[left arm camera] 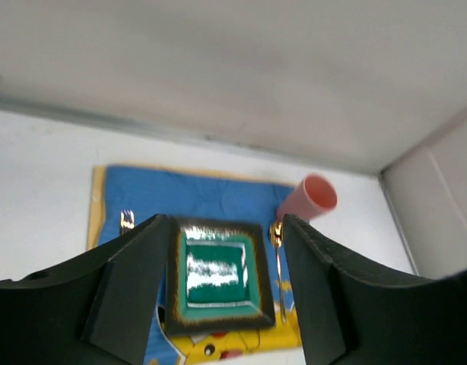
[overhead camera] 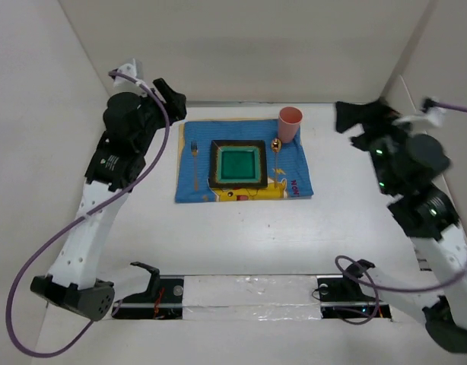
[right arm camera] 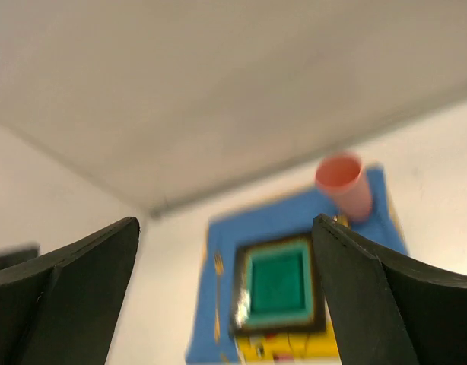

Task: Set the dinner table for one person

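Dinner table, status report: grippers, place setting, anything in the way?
Open, empty: left gripper, right gripper. Set on dinner table: blue mat, green plate, fork, spoon, pink cup. No obstruction seen.

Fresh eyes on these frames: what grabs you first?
The blue cartoon-print mat at the far middle of the white tabletop. It carries a green square plate in its centre, a fork left of the plate, a gold spoon right of it, and a pink cup at its far right corner. The left gripper and right gripper flank it, both open and empty.
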Tool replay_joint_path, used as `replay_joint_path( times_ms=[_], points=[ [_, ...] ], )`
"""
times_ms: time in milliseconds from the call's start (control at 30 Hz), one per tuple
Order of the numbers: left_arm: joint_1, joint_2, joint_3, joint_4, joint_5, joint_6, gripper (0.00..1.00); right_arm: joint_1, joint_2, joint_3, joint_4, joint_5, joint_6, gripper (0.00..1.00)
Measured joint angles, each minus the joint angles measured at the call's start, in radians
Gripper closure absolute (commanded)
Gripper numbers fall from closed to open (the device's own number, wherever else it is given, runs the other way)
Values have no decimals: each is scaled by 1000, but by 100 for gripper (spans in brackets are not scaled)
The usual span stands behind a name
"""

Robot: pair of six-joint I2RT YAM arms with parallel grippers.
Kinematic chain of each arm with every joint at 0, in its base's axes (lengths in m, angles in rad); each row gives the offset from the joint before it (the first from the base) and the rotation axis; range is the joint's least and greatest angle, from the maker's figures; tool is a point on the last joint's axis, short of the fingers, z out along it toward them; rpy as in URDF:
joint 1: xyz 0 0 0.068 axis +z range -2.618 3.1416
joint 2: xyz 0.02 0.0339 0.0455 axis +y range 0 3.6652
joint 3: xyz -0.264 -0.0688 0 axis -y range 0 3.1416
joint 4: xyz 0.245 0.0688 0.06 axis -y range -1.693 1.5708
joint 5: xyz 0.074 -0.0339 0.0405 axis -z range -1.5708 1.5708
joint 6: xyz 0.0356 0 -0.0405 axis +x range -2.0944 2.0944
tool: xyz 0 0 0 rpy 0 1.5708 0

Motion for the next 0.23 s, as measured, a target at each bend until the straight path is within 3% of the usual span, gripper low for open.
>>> replay_joint_path(
  times_ms=[100,200,233],
  points=[
    [0,-79,18,12,-83,4,39,-86,-169,-24,59,48,0,0],
    [2,-155,2,32,-134,8,38,-140,-240,-17,80,55,6,0],
    [2,-172,-14,39,-143,8,30,-154,-239,-15,80,45,10,0]
  ],
)
